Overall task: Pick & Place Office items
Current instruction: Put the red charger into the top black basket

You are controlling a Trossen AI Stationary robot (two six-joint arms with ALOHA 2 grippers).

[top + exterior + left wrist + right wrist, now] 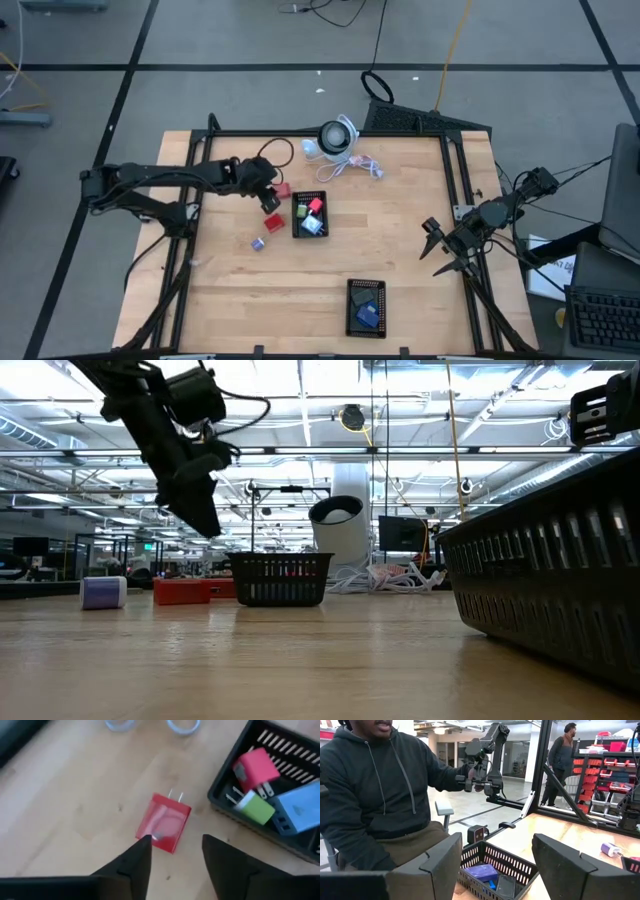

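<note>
— Hovering with my left gripper point(172, 851) above the red charger point(163, 822), fingers apart, holding nothing.
— Where is it?
— On the table point(400, 250), at nine o'clock of the tray point(297, 222). My right gripper point(437, 247) waits, open.

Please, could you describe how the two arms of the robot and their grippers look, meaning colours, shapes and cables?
Both arms are dark, nearly black, built of slim jointed segments with black cables looping along them. The left gripper has two dark, wedge-shaped fingers tapering to blunt tips. The right gripper ends in two pointed dark fingers, broad and flat-faced from its wrist camera. No markings are readable.
</note>
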